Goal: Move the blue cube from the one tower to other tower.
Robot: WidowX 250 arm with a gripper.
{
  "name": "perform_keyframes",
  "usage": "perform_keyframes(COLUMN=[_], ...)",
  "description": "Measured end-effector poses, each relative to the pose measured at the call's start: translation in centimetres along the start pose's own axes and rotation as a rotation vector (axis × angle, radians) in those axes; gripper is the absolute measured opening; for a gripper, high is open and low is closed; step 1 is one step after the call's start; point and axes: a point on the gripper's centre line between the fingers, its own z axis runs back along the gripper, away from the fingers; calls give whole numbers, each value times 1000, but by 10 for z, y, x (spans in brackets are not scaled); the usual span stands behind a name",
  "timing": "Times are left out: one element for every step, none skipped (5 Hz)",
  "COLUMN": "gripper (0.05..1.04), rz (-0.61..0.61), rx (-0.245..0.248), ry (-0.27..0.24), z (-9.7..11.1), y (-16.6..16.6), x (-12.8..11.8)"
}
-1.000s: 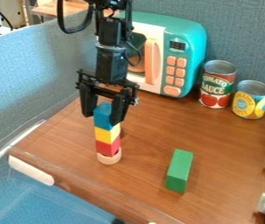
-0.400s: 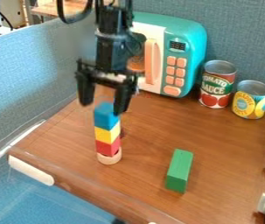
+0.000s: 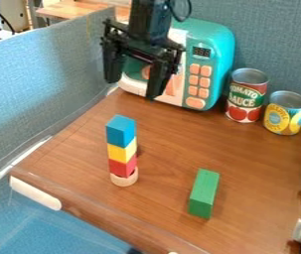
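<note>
Where the brown tabletop (image 3: 166,144) ends, blue partitions (image 3: 46,79)

Brown table (image 3: 163,149) with tower (image 3: 119,153), block (image 3: 203,192), microwave (image 3: 213,37), cans (image 3: 247,95)

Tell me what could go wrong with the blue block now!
The blue cube might fall off, because it sits up on top of the yellow block and red block, and the pile is tall and skinny.

The whole pile could tip if something bumps it, since it has only a small round wooden piece at the bottom.

The open hand looks close to the toy microwave, so it might knock it if it swings that way.
</note>
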Motion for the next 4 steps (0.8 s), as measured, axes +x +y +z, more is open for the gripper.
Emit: perform_keyframes(gripper=[1001,1001,1001,1001], rz=[-125,-133,-154,-155], rx=[-3,-41,-66,-67], ry=[-21,-30,-29,-11], z=[-8,-38,-61,-76], y=[-37,-47,-59,-62], x=[7,9,16,19])
